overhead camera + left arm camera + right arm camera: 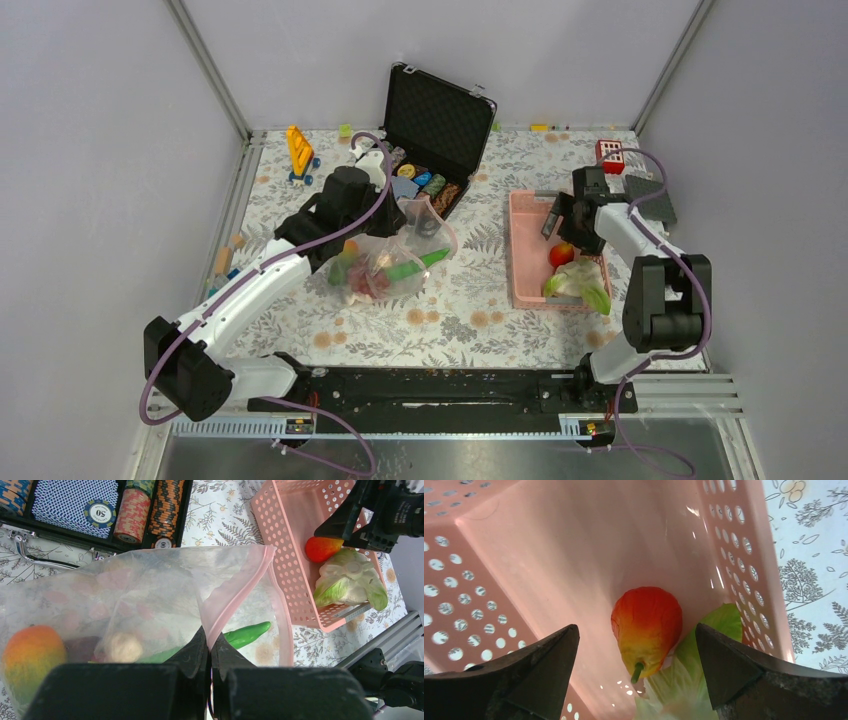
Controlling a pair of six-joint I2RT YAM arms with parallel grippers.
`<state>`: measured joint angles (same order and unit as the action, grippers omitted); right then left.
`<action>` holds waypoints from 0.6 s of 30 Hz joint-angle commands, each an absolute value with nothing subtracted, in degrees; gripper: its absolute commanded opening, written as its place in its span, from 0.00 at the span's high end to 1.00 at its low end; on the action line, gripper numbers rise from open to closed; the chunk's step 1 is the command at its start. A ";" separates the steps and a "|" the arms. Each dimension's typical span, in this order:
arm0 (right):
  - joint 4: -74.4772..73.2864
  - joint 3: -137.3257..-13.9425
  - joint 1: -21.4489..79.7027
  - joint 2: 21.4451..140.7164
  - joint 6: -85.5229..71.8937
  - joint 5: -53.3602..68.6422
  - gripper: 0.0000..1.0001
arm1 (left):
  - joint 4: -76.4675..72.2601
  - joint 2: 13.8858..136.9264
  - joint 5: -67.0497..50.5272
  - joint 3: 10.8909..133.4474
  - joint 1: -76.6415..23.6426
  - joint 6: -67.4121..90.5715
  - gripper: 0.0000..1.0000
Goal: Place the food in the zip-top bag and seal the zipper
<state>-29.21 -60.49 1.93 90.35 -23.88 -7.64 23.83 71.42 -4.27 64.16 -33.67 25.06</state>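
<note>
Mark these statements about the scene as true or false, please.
1. The left claw is shut on the bag. True.
2. The right claw is shut on the red fruit. False: it is open, with the fruit below it, between the fingers.
3. The mango lies in the basket. False: it is inside the bag.
4. The leafy piece lies in the basket. True.

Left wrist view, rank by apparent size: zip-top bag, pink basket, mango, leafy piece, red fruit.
1. zip-top bag
2. pink basket
3. mango and leafy piece: look alike; the mango is nearer the camera, so unranked
4. red fruit
</note>
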 commanded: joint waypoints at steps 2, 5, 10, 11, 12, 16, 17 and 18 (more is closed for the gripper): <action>-29.74 -62.07 2.60 93.94 -24.61 -6.51 0.15 | 20.89 70.80 -4.18 65.54 -33.40 25.05 1.00; -30.53 -61.82 2.94 94.14 -25.19 -8.16 0.26 | 21.00 70.79 -4.03 65.74 -33.33 24.97 1.00; -30.86 -61.44 3.08 93.53 -25.28 -9.00 0.52 | 21.32 71.27 -4.03 66.26 -33.40 24.94 1.00; -30.91 -61.42 3.03 93.12 -25.41 -8.97 0.58 | 21.46 71.40 -4.04 66.41 -33.32 24.89 1.00; -30.90 -61.43 3.07 92.48 -25.52 -8.92 0.65 | 21.59 71.51 -3.98 66.59 -33.39 24.92 1.00; -31.02 -61.31 3.16 89.07 -25.53 -9.01 0.73 | 21.71 70.95 -3.81 66.29 -33.37 24.96 1.00; -30.95 -61.12 3.16 88.21 -25.57 -9.10 0.75 | 21.71 70.79 -3.70 66.15 -33.38 24.96 1.00; -30.95 -60.95 3.16 87.37 -25.58 -9.29 0.77 | 21.64 70.69 -3.52 66.00 -33.37 24.96 1.00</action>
<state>-29.95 -60.51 2.63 92.53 -25.17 -7.92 23.90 71.42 -4.19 64.18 -33.67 25.04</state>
